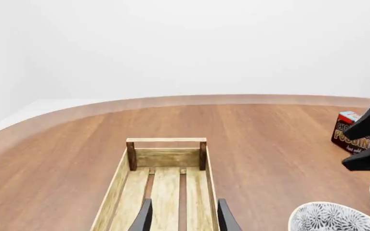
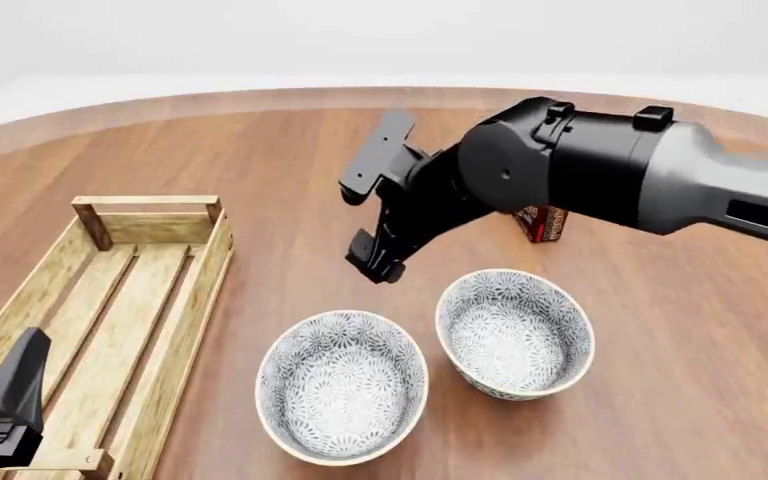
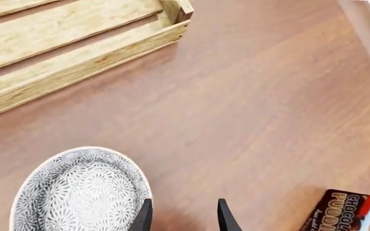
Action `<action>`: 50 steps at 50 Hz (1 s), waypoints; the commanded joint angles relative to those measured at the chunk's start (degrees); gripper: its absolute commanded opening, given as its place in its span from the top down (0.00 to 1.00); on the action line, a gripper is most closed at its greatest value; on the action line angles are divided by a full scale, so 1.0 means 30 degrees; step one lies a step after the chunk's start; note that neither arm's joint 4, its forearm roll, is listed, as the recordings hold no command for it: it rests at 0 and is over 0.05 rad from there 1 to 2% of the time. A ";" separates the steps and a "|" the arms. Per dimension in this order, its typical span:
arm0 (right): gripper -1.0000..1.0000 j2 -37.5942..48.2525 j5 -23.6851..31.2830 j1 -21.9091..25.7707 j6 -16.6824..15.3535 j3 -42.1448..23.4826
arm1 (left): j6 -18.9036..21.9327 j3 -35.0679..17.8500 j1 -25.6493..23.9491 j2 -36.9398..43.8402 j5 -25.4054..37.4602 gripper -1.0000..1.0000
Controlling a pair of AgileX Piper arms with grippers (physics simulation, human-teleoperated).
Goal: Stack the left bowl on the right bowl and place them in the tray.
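Note:
Two white bowls with a grey flower pattern stand side by side on the wooden table: the left bowl (image 2: 341, 385) and the right bowl (image 2: 515, 333). The tray (image 2: 171, 330), a long light-wood crate, lies empty to their left. My right gripper (image 2: 365, 212) is open and empty, hanging above the table just beyond the left bowl. In the right wrist view the right gripper (image 3: 183, 219) is beside the left bowl's (image 3: 82, 192) rim. My left gripper (image 2: 4, 405) is open and empty over the tray's near end; the left wrist view shows the left gripper (image 1: 185, 221) above the slats (image 1: 167, 192).
A small red-brown and blue pudding box (image 2: 544, 222) stands on the table behind the right arm; it also shows in the right wrist view (image 3: 352, 211). The rounded far edge of the table (image 2: 357, 95) runs across the back.

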 commanded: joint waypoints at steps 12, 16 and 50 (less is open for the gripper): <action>0.00 0.2462 -0.2171 0.2023 0.2151 0.1909 | 0.0000 0.0000 0.0000 0.0000 0.0000 0.00; 0.00 0.2461 -0.2196 0.2065 0.2184 0.1932 | 0.0000 0.0000 0.0000 0.0000 0.0000 0.00; 0.00 0.2922 -0.3789 0.1879 0.3096 0.3291 | 0.0000 0.0000 0.0000 0.0000 0.0000 0.00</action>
